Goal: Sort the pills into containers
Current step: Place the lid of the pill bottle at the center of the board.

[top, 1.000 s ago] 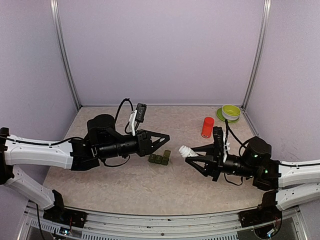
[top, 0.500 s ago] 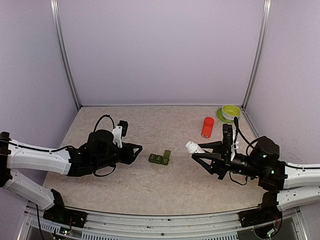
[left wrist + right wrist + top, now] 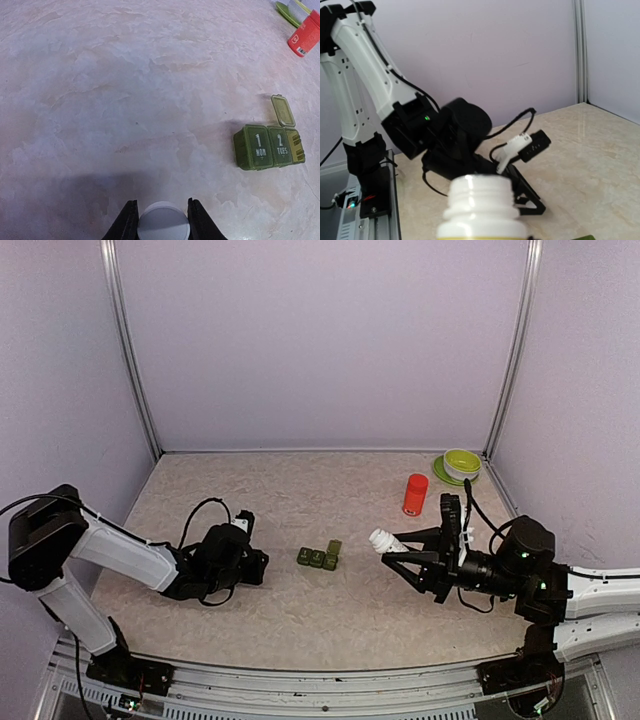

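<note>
- Dark-green plastic, the containers (image 3: 267,147) sit mid-desk (image 3: 125,75) as three joined square boxes. Two lids are shut and printed in white, and the hinged lid (image 3: 282,110) at the end nearest the right arm stands open.
- The right end effector (image 3: 400,552) grips the small bottle (image 3: 481,205). It is uncapped, its white threaded neck bare, and it hangs apart from the boxes on their right.
- The left end effector (image 3: 163,210) is closed on the round white cap (image 3: 163,226), low over the desk and well left of the boxes.
- The next move is probably to bring the bottle mouth directly above the open box and tip slowly, so the contents drop singly instead of spilling.
- The strip looks light on the smooth marbled top and may skid if nudged, so keep the neck off it.
</note>
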